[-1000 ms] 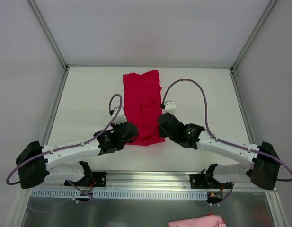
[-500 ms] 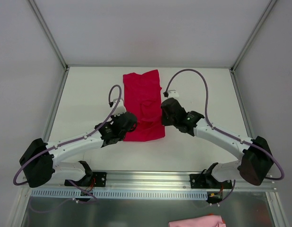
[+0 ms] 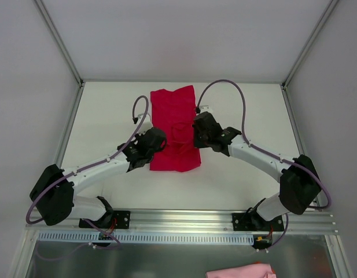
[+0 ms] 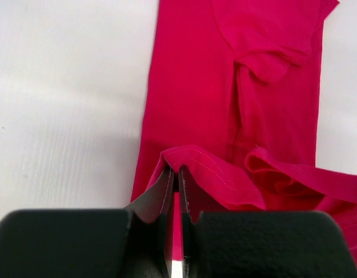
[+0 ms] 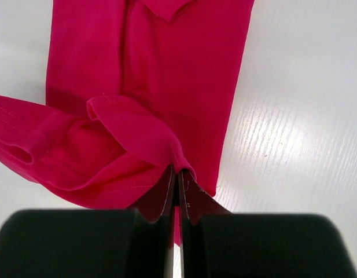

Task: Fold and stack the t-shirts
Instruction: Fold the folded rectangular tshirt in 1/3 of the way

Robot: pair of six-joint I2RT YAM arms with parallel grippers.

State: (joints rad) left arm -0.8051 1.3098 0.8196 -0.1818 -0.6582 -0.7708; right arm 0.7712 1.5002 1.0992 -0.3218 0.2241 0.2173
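Crimson t-shirt [image 3: 174, 107] [image 4: 190, 87] [image 5: 166, 63]: folded lengthwise into a long strip, lying flat ahead of both tools; near hem lifted and doubled back, sagging in a loose loop between them.
Left tool [image 3: 157, 141] [image 4: 175, 172]: pressed together, pinching the stitched hem at the strip's near left corner.
Right tool [image 3: 197, 133] [image 5: 178, 172]: pressed together, pinching the hem at the near right corner.
Surface [image 3: 109, 121]: white, bare on either side of the tools, under the strip.
Pink cloth [image 3: 239, 271]: well behind both tools, past the metal rail [image 3: 184, 217], partly cut off by the picture's edge.
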